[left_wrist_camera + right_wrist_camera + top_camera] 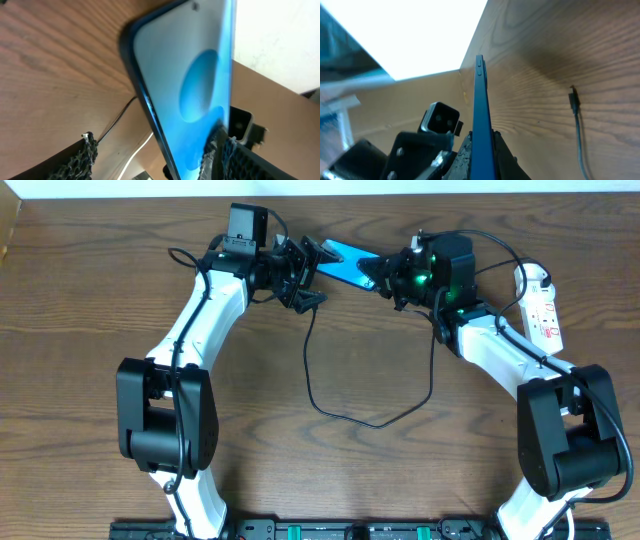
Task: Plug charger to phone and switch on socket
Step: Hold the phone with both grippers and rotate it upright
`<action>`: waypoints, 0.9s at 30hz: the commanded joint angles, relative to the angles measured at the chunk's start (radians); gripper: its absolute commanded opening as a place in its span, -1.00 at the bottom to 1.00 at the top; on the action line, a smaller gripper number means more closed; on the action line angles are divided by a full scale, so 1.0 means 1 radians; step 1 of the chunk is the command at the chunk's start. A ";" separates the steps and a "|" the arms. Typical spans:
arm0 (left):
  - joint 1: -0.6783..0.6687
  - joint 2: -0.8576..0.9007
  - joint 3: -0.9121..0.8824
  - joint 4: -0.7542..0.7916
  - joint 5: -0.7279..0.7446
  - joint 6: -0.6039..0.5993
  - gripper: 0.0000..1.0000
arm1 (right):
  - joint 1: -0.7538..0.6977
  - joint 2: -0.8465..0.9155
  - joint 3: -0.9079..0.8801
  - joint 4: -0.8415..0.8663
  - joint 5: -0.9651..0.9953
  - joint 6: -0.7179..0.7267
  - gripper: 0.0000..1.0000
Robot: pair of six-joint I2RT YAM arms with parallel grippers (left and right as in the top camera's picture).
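Pinching of the phone [345,262] on edge by the right jaws is noted. The left jaws are spread, with the phone between them. The charger tip [573,96] lies loose on the tabletop [100,300] beside the left jaws, so it is not yet plugged in. The socket [540,305], well behind the right jaws, is judged not yet switched on.

Dark wood-grain table [90,300] (brown), white wall [400,186] behind.

No lettering can be read in any view. The phone [200,75] screen shows only a pale blue circle on a lighter ground. The small red marks on the socket [543,310], at three o'clock in the overhead view, are too small to read.
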 commanded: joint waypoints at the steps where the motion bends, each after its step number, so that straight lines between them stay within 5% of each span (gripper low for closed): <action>1: 0.002 -0.013 0.001 0.023 0.026 0.031 0.61 | 0.024 -0.008 0.023 0.013 0.022 0.168 -0.97; 7: 0.002 -0.013 0.001 0.069 0.015 0.031 0.57 | 0.068 -0.008 0.023 0.013 0.035 0.375 -0.97; 27: 0.002 -0.013 0.001 0.125 -0.053 -0.017 0.15 | 0.132 -0.008 0.023 0.064 0.116 0.516 -0.97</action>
